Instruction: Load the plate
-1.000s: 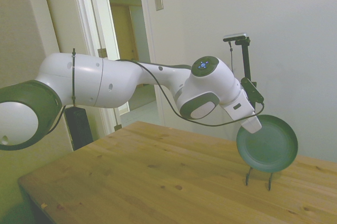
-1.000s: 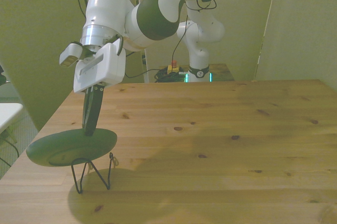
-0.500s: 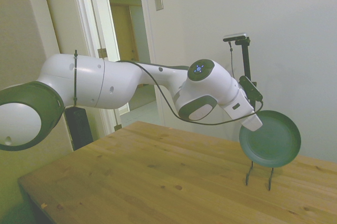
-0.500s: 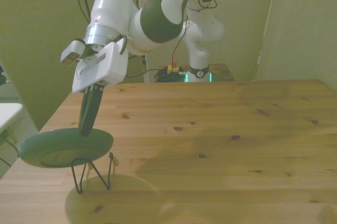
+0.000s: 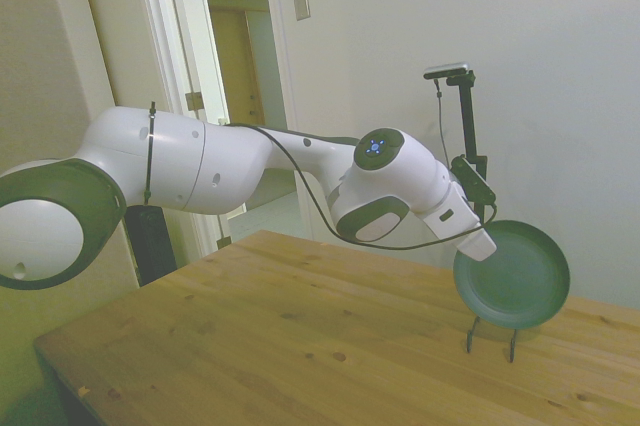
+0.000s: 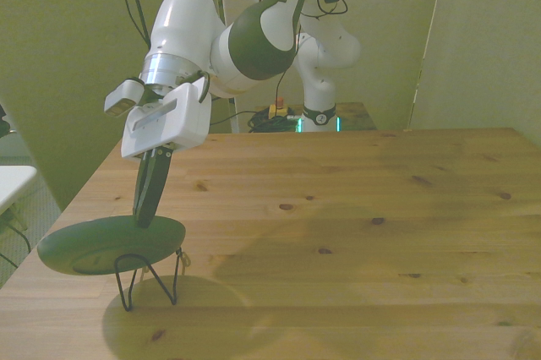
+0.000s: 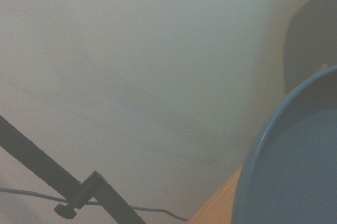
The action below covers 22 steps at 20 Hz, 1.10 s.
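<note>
Holding: gripper (image 6: 145, 215) clamps the plate (image 6: 93, 246) by its rim.
Change: plate sits lower, nearer the wire rack (image 6: 148, 280).
Place: table (image 6: 355, 233) corner.

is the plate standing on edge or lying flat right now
On edge, tilted. In the side view the plate shows its round face, held at the rim by the gripper, its lower edge at the wire rack.

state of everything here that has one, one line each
dark teal-green round plate: held on edge, tilted, lower rim at the wire rack, not clearly seated
gripper: shut on the plate's upper rim
thin black wire rack: upright on the table, under the plate
wooden table: bearing the rack
</note>
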Available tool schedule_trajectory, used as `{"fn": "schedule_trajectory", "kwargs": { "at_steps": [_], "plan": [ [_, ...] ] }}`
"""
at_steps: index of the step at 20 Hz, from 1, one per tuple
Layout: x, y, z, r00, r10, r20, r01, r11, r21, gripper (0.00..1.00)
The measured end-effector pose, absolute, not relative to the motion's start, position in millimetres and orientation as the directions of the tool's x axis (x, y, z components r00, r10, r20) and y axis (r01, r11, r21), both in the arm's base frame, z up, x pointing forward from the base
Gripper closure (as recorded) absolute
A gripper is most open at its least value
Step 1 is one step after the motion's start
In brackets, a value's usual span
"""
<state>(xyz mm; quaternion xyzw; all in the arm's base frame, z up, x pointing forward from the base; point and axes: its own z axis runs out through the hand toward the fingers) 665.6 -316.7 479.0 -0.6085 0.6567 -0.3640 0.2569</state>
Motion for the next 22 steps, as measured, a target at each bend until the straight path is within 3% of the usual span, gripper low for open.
{"fn": "schedule_trajectory", "kwargs": {
  "at_steps": [14, 19, 22],
  "plan": [
    [664, -316, 483, -0.121, -0.986, 0.111, -0.611, -0.014, -0.792, 0.00],
    [634, -300, 530, -0.046, -0.998, 0.040, -0.633, -0.002, -0.774, 0.00],
    [590, -289, 556, 0.042, -0.999, -0.012, -0.723, -0.022, -0.690, 0.00]
  ]
}}
